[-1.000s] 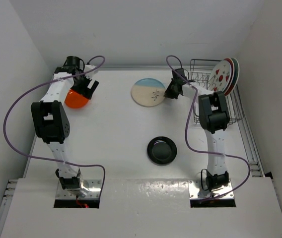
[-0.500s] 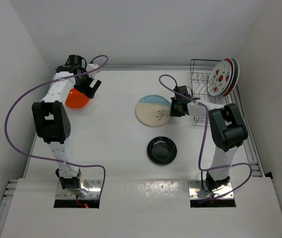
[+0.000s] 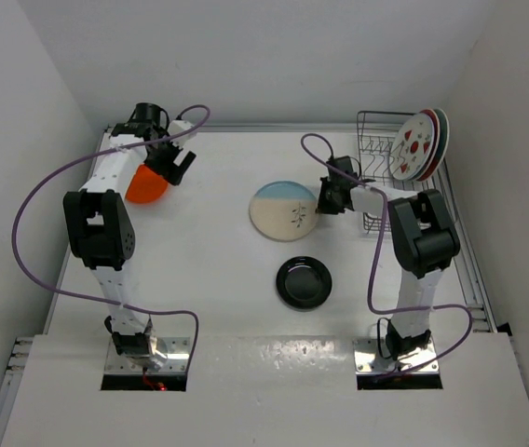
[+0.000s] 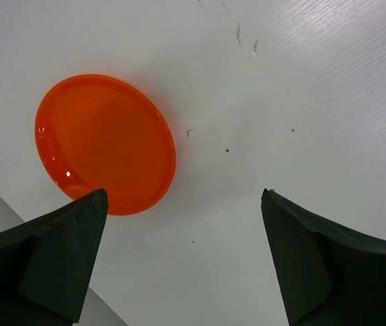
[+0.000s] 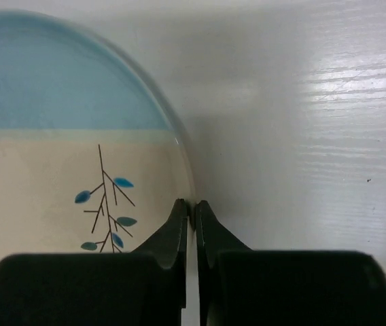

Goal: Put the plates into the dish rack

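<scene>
My right gripper (image 3: 321, 200) is shut on the right rim of the cream-and-blue plate (image 3: 283, 209), which shows in the right wrist view (image 5: 71, 156) with its sprig; the gripper (image 5: 194, 207) pinches the edge. The small black plate (image 3: 304, 282) lies on the table nearer the arms. The orange plate (image 3: 145, 182) lies at the far left; in the left wrist view it (image 4: 104, 142) sits up and left of my open, empty left gripper (image 4: 183, 207), also seen from above (image 3: 173, 166). The dish rack (image 3: 381, 154) at the far right holds the watermelon plate (image 3: 413, 144) and a red and a green plate behind it.
White walls close in the table at the left, back and right. The left wall stands close beside the orange plate. A metal rail (image 3: 469, 270) runs along the table's right edge by the rack.
My right gripper has dragged the cream-and-blue plate from the far middle toward the near side over the last second, then slightly left. My left gripper has shifted slightly right, away from the orange plate.
</scene>
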Motion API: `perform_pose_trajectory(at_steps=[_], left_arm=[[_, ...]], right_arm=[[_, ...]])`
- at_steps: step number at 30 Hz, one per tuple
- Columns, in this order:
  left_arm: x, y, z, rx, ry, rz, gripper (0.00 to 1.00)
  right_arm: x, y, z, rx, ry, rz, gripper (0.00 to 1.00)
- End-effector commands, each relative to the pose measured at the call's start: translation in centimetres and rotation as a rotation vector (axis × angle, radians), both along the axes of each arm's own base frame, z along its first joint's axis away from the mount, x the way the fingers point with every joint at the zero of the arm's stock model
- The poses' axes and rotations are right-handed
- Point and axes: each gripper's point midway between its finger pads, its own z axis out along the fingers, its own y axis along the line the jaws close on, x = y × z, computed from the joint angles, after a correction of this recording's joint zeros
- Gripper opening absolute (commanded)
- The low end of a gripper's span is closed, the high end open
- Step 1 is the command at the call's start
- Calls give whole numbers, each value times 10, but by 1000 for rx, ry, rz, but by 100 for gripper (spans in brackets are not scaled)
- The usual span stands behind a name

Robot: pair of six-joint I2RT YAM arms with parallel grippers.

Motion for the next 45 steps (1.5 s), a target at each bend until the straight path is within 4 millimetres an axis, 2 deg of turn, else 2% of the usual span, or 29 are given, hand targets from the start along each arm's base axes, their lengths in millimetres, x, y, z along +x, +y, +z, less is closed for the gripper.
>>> perform_pose_trajectory(at_steps=[1,4,5,6,7,9,11,12,13,16,21,27,34,40,45], left_arm=[[-1,1,32,13,-75,0,100],[-5,1,28,14,-56,-1,100],[-5,1,28,14,-56,-1,100],[-5,1,28,14,-56,-1,100],[-5,1,28,14,-56,-1,100],[-5,1,28,14,-56,-1,100],[-3,1,31,13,-66,-1,100],[-3,1,31,13,-66,-1,100],[-3,1,31,18,-67,-8,100],[-2,1,27,19,-57,-8,100],[-2,1,27,19,-57,-8,100],[0,1,31,18,-67,-8,100],[0,-1,30,11,-67,-13,100],[0,-1,30,11,-67,-13,100],[5,-9,29,-26,-69,-48,100]], right_arm=[[-17,-5,-31,-22,92,7,0],[-12,-4,-19,-32,45,57,0],[-8,-4,-7,-60,10,103,0],[9,-1,16,-74,-53,104,0],[14,2,26,-91,-82,118,0],[33,2,74,-142,-219,134,0],[45,4,112,-167,-330,136,0],[48,4,115,-180,-344,137,0],[51,3,132,-187,-385,140,0],[56,-3,149,-255,-428,156,0],[58,-3,161,-344,-456,203,0],[69,2,200,-425,-569,226,0],[73,-1,213,-462,-595,231,0],[75,-14,227,-557,-619,230,0],[74,-17,236,-570,-640,220,0]])
